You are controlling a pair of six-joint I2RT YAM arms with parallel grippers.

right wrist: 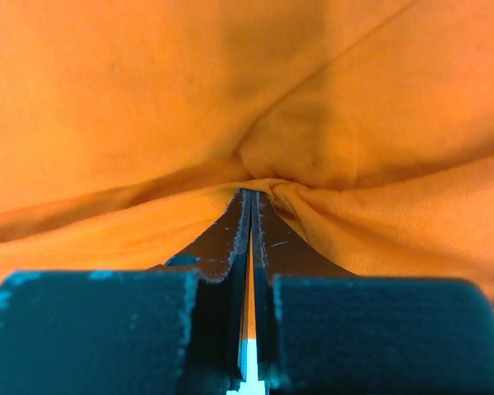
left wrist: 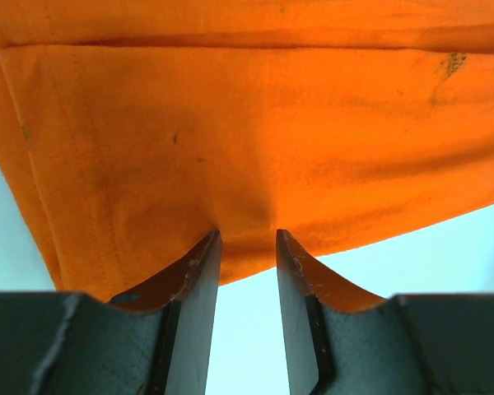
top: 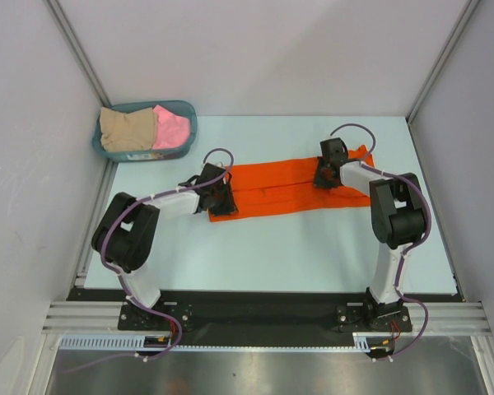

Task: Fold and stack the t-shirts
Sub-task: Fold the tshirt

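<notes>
Orange t-shirt [top: 288, 188] on the worktop [top: 272, 255]: right fingers [right wrist: 230, 230] pinch a bunched fold; left fingers [left wrist: 199, 271], spread at the hem, should close before lifting together.

Left arm [top: 140, 234], right arm [top: 399, 216]: white link shells, bulky black joint housings. Purple cable [top: 104, 247] loops along each, base to wrist. Bases mounted on black base plate [top: 255, 325] over ribbed silver aluminium rail [top: 78, 317]. Left pincer [left wrist: 245, 240], right pincer [right wrist: 251, 197]: dark scuffed fingers, dark grainy bodies.
</notes>
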